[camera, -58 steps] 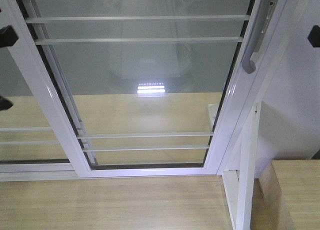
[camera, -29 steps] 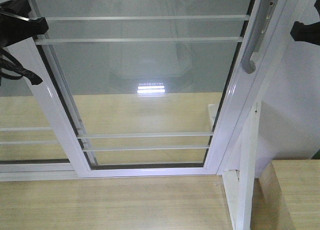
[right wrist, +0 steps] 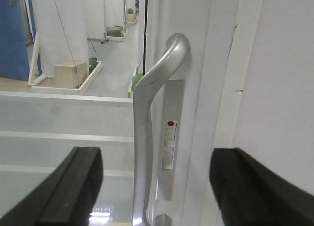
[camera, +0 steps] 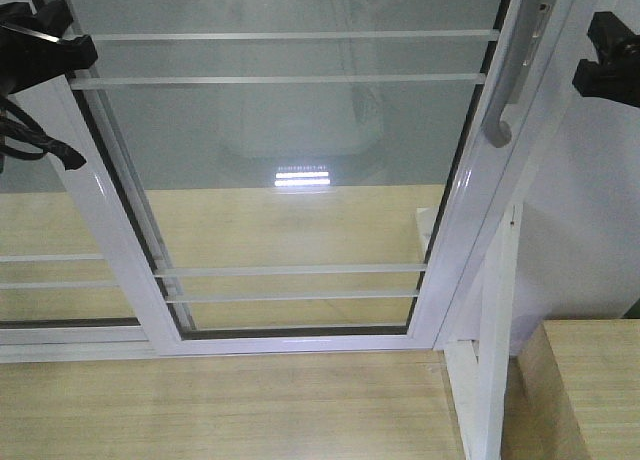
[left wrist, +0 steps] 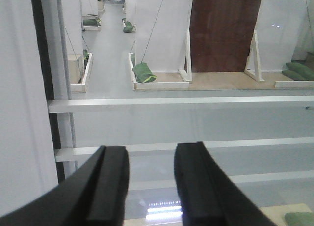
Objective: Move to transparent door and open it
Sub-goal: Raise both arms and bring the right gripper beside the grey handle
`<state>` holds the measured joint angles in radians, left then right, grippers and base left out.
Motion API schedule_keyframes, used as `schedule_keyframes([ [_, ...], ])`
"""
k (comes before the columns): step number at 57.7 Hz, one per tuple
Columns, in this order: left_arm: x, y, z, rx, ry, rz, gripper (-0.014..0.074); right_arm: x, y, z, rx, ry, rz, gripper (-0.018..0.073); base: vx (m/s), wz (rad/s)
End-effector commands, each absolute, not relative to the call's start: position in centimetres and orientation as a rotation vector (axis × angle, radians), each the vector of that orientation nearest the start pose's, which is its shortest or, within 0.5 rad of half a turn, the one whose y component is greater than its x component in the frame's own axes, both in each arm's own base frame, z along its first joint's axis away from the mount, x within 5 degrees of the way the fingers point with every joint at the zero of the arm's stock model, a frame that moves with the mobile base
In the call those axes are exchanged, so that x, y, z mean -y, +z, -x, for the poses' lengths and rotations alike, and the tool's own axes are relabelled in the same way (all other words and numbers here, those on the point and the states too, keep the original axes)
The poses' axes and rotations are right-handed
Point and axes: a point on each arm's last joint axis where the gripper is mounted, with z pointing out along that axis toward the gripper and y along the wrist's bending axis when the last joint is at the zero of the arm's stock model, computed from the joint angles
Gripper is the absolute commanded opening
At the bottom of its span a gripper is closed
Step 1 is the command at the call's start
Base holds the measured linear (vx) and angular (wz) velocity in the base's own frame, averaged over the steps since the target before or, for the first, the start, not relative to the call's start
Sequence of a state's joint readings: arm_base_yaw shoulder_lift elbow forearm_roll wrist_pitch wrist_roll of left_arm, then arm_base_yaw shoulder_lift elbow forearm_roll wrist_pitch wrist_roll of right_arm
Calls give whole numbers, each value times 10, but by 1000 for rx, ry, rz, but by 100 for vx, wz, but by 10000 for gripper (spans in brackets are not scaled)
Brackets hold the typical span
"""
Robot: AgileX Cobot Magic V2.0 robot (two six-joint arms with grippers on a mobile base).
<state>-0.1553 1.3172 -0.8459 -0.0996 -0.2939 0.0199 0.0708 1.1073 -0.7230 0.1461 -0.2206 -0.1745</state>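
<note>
The transparent door (camera: pixel 290 150) fills the front view, clear glass with thin white bars in a glossy white frame. Its long curved grey handle (camera: pixel 510 75) runs down the right stile. My right gripper (camera: pixel 606 55) hovers just right of that handle. In the right wrist view the handle (right wrist: pixel 146 137) stands upright ahead, between the wide-apart jaws of the open right gripper (right wrist: pixel 157 162), untouched. My left gripper (camera: pixel 40 45) is at the door's upper left frame. Seen from the left wrist, the left gripper (left wrist: pixel 151 157) is open, facing the glass and bars (left wrist: pixel 176 100), holding nothing.
A second barred glass pane (camera: pixel 45 240) without a handle overlaps on the left. Light wooden floor (camera: pixel 230 410) lies before the door track. A white post (camera: pixel 495 350), a white wall (camera: pixel 590 220) and a wooden box (camera: pixel 590 390) stand at the right.
Over the last second both arms came down slightly and further into the front view. The right gripper has since moved further in, toward the handle. The left gripper has held still for the last half second.
</note>
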Motion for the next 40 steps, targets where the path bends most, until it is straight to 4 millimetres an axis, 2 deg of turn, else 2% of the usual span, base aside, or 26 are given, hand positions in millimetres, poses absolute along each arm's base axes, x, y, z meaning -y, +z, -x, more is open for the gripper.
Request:
schedule_keyframes([
  [1, 44, 352, -291, -1512, -160, -35, 489, -12, 357, -246, -1493, -10, 39, 600, 0, 0],
  [10, 44, 352, -291, -1511, -160, -35, 550, -12, 346, -262, -1484, -10, 22, 582, 0, 0],
  [24, 44, 352, -291, -1511, -160, -35, 549, -13, 319, -296, -1416, 25, -42, 559, 0, 0],
  [32, 44, 352, -291, -1511, -160, -35, 549, -13, 297, -316, -1383, 40, -64, 549, 0, 0],
  [40, 44, 352, -291, -1511, -160, -35, 549, -20, 276, -335, -1403, 77, -17, 548, 0, 0],
])
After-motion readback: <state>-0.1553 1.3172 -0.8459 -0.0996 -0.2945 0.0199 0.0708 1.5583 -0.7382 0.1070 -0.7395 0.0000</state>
